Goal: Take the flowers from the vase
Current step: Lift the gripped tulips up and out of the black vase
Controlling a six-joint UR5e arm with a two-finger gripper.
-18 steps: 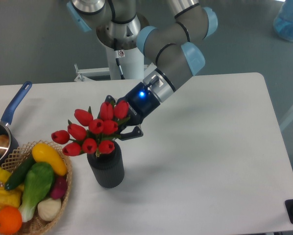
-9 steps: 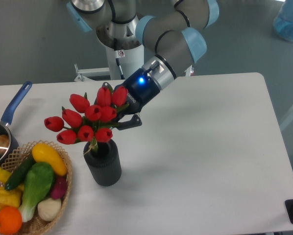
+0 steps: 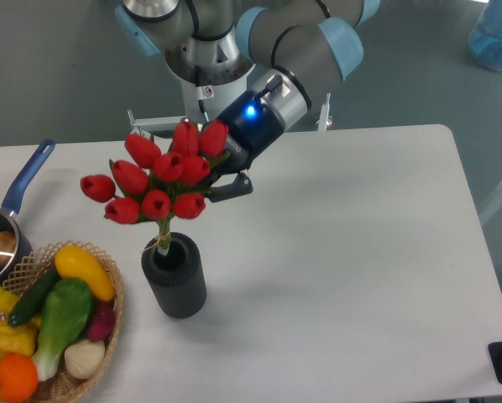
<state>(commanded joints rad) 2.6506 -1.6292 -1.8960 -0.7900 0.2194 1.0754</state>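
Red flowers [image 3: 159, 180] are pinched in the pincer [image 3: 220, 172], raised, stem ends just inside the vase [image 3: 175, 276] mouth. Extraction step is under way; next move calls for a straight upward lift until the stems clear the rim.

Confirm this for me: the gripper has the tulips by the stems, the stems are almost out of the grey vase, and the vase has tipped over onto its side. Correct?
Not quite. The vase has not tipped over; the camera view shows it standing upright on the table. The rest holds: the gripper has the flowers by the stems, and the stem ends are only just at the vase's mouth.
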